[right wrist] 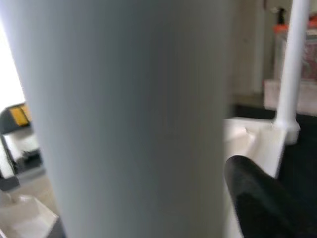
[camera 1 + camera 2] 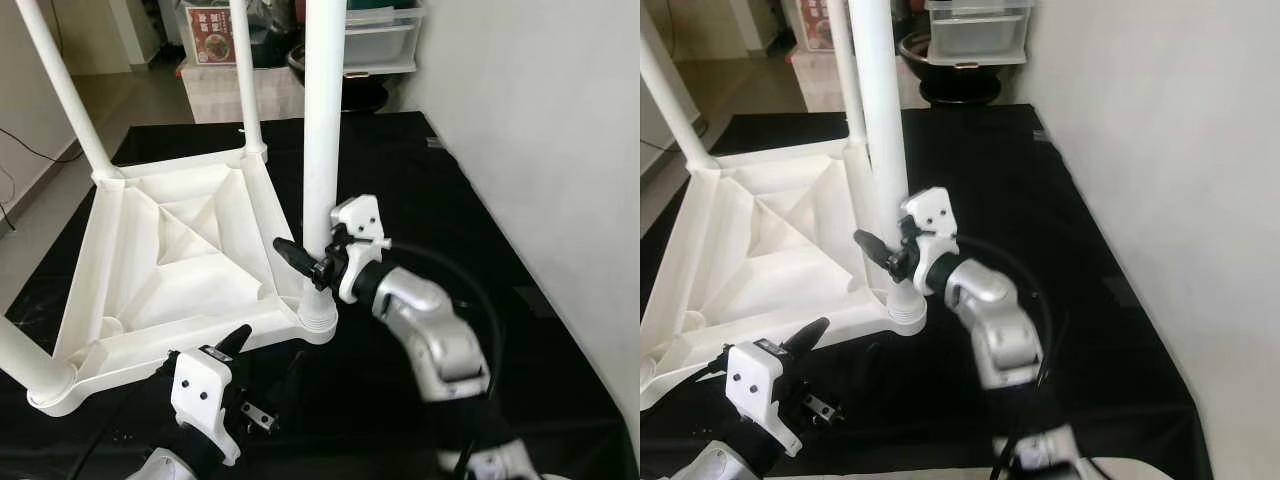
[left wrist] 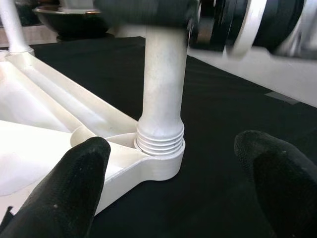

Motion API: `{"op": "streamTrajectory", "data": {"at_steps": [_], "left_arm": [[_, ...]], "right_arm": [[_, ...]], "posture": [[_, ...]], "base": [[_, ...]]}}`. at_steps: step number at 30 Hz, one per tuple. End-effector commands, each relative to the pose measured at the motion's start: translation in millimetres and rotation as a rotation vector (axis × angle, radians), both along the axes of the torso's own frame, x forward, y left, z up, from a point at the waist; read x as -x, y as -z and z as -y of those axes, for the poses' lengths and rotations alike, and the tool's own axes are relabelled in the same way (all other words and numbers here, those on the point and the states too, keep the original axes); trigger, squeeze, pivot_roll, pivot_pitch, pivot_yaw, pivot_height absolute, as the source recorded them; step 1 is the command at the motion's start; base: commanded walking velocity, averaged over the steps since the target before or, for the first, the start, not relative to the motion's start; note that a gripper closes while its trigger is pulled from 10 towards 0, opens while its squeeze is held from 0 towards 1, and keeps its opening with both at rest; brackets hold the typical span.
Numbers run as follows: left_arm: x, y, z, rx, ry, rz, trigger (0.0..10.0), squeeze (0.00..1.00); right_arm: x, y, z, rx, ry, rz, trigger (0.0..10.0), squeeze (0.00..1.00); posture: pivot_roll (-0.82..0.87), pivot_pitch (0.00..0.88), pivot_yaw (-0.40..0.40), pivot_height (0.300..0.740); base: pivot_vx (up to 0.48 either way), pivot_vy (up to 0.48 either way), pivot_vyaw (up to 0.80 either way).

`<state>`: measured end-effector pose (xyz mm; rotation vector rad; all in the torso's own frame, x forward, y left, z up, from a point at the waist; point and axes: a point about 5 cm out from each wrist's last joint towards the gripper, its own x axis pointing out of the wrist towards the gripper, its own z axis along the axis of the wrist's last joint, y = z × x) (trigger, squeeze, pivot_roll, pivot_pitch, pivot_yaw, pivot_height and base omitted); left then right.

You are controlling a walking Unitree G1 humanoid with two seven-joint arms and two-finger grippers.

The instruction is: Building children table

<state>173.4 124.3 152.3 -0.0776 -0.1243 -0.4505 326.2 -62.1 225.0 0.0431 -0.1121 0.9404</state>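
Observation:
A white children's table (image 2: 170, 260) lies upside down on a black mat, its legs pointing up. The near-right leg (image 2: 322, 120) stands in its threaded corner socket (image 2: 320, 315). My right gripper (image 2: 315, 262) is shut on this leg just above the socket, one black finger (image 2: 290, 254) sticking out past it. In the right wrist view the leg (image 1: 124, 114) is pressed close against a finger (image 1: 262, 198). My left gripper (image 2: 240, 375) is open, low by the table's front edge. Its fingers (image 3: 69, 193) point at the leg base (image 3: 161, 144) without touching it.
Three more legs stand in the other corners: far left (image 2: 60, 90), far right (image 2: 247, 80), near left (image 2: 25, 365). The black mat (image 2: 450, 200) runs to a white wall (image 2: 560, 150) on the right. Storage boxes (image 2: 380, 35) and a dark bowl (image 2: 960, 60) sit behind.

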Motion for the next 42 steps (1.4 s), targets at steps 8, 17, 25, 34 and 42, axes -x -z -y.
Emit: {"op": "streamTrajectory", "data": {"at_steps": [8, 17, 25, 34, 42], "left_arm": [[2.1, 4.1, 0.8, -0.003, -0.003, -0.025, 10.0, 0.0], [5.4, 3.3, 2.2, -0.004, -0.005, -0.028, 10.0, 0.0], [6.5, 4.3, 3.0, -0.002, -0.002, -0.032, 10.0, 0.0], [7.2, 4.7, 3.6, 0.001, -0.003, -0.032, 10.0, 0.0], [6.6, 4.3, 0.1, 0.0, -0.004, -0.03, 10.0, 0.0]], "right_arm": [[-7.2, 1.0, 15.1, 0.157, -0.412, 0.062, 10.0, 0.0], [-18.4, -3.4, 16.4, 0.141, -0.542, 0.051, 4.4, 0.0], [-17.7, -4.2, 20.9, 0.138, -0.666, 0.042, 0.0, 0.0], [-13.6, 13.5, 36.7, 0.15, -0.512, 0.033, 0.0, 0.0], [16.4, 53.2, 47.0, 0.213, 0.513, -0.065, 0.0, 0.0]], "posture": [[0.06, 0.111, -0.005, 0.74], [0.07, 0.12, -0.004, 0.74], [0.06, 0.12, -0.009, 0.74], [0.04, 0.121, -0.013, 0.74], [0.02, 0.133, -0.007, 0.74]], "base": [[0.0, 0.0, 0.0], [0.0, 0.0, 0.0], [0.0, 0.0, 0.0], [0.0, 0.0, 0.0], [0.0, 0.0, 0.0]]}}
